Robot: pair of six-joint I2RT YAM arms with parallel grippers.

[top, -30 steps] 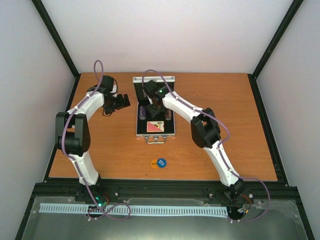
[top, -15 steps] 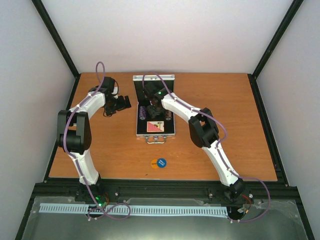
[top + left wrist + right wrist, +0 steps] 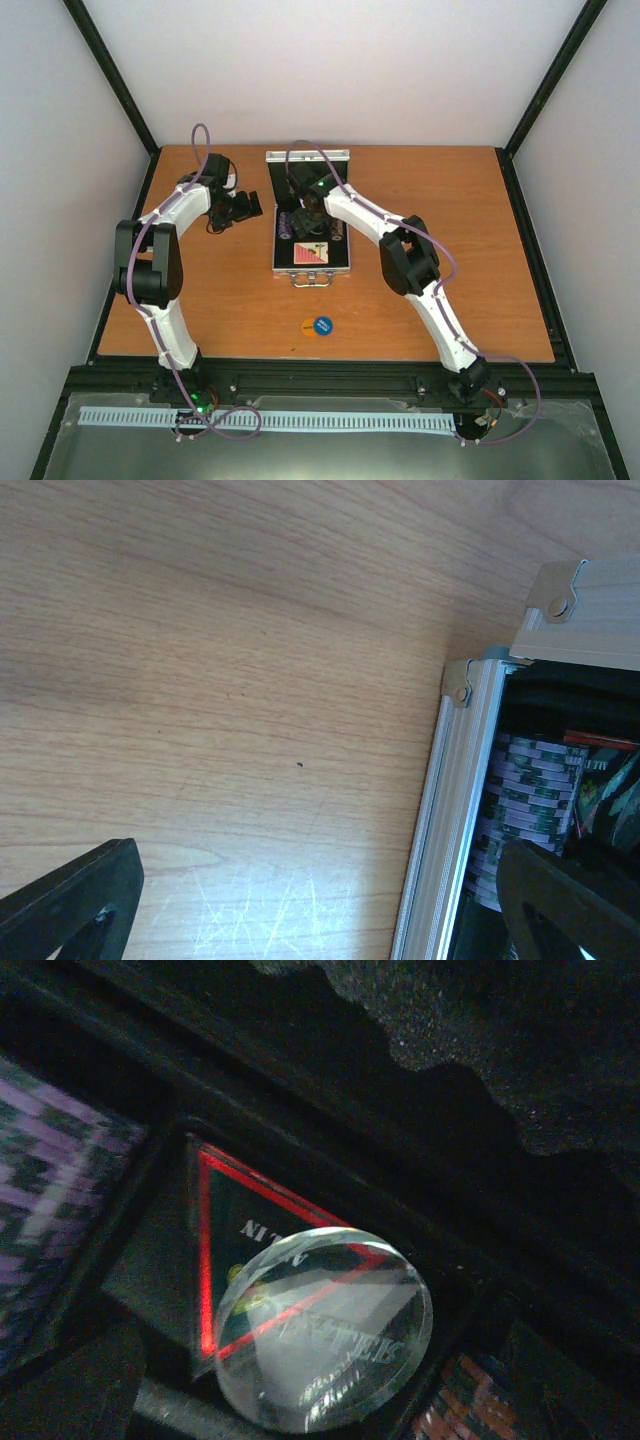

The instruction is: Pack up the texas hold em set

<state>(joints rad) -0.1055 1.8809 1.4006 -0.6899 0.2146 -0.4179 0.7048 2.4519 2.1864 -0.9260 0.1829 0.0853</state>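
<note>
Two discs, a blue disc [image 3: 322, 325] and an orange disc [image 3: 308, 326], are seen in the top view lying against each other on the table [image 3: 450, 250], outside the open aluminium case [image 3: 345, 262]. They are placed well behind the right gripper [image 3: 304, 218], toward its own base, almost straight back along the case's long axis and past the handle [image 3: 310, 281]. The right gripper is lowered into the case, just beyond the red card deck [image 3: 312, 255]. The left gripper [image 3: 247, 206] is held beside the case's left wall. The right gripper is judged the nearer to the two discs, though by little.

In the left wrist view, the left gripper's fingers [image 3: 70, 905] are spread wide with nothing between them. The case wall and a chip stack [image 3: 525, 800] are seen off to its right.

In the right wrist view, a clear disc [image 3: 325, 1330] is seen directly below the tool, resting on the black triangle [image 3: 225, 1250] in the lined compartment, with purple chips [image 3: 45, 1190] to one side. The right jaws are parted wide, and nothing is shown pinched.
</note>
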